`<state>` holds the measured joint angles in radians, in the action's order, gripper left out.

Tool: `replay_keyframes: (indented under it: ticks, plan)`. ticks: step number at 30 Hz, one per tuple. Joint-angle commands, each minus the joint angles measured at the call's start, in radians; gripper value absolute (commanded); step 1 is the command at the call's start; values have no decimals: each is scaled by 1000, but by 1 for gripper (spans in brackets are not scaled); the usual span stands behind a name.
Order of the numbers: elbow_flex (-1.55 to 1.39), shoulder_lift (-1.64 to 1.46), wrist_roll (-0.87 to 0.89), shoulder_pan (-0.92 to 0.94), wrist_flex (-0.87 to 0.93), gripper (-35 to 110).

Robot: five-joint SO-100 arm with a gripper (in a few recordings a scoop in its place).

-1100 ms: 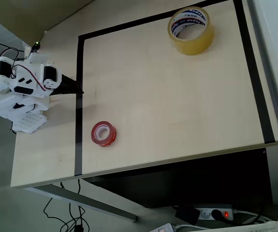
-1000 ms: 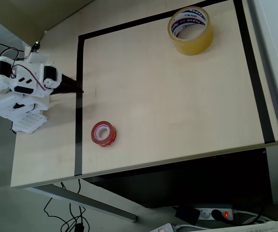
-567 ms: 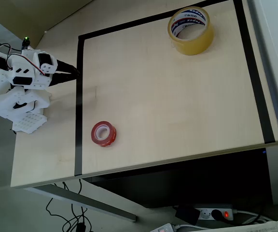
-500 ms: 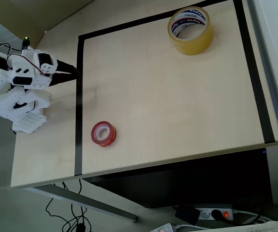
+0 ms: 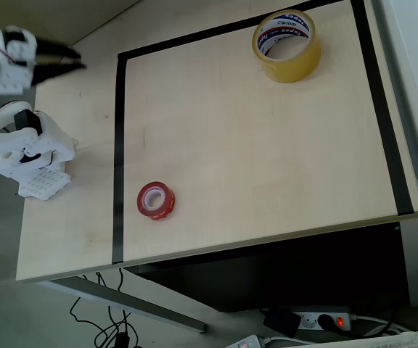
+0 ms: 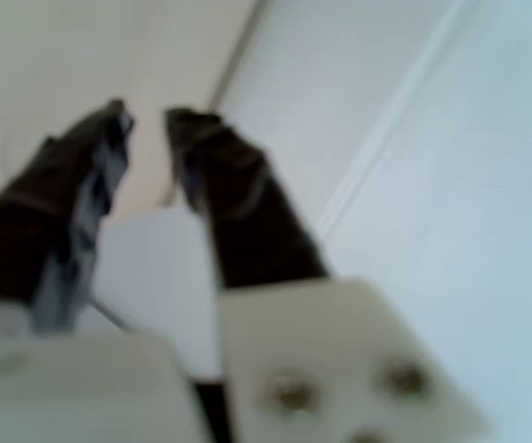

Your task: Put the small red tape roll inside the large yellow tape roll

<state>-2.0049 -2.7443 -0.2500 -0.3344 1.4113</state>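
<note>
Fingers apparently slightly apart, blurred | one small red tape roll | one large yellow tape roll

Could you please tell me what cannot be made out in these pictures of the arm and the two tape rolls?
- Overhead view: print on the large amber-yellow tape roll's white core, too small to read.
- Overhead view: the white arm's rear, cut off by the left edge.
- Wrist view: surroundings behind the black two-finger gripper, blurred.

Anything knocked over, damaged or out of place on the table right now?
Nothing stands out. The small red tape roll and the large yellow tape roll both lie flat and intact, far apart. The gripper is off at the table's upper left in the overhead view, holding nothing.
</note>
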Motion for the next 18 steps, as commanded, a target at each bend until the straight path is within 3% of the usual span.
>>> replay_keyframes:
  ticks: [1,11,18]
  plan:
    - [179,97,-21,34,-3,13]
    - [107,304,-17,310,-69,21]
    - [91,549,-15,402,-135,23]
